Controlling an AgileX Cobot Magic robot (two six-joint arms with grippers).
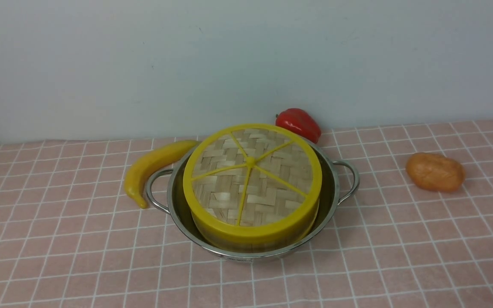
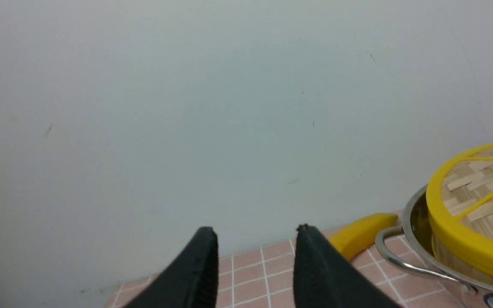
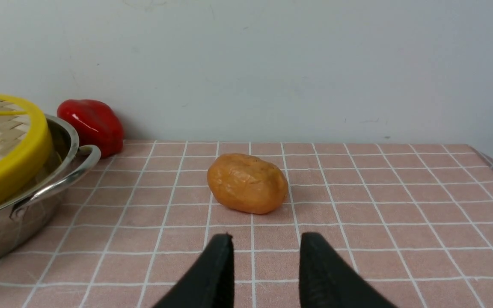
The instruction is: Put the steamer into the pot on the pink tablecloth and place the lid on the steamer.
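Nearest the robot, the left pincer [image 2: 255,239] and the right pincer [image 3: 265,248] are seen parted and empty, high over the pink tablecloth [image 1: 357,256] spread on the bench. Beyond them, the pot [image 1: 331,188] is set on the cloth, with the steamer [image 1: 250,239] seated inside it and the lid [image 1: 250,171] laid on top. A banana [image 1: 152,164] touches the pot's left side, a potato [image 1: 435,172] lies well to its right, and a red pepper [image 1: 298,123] is found behind.
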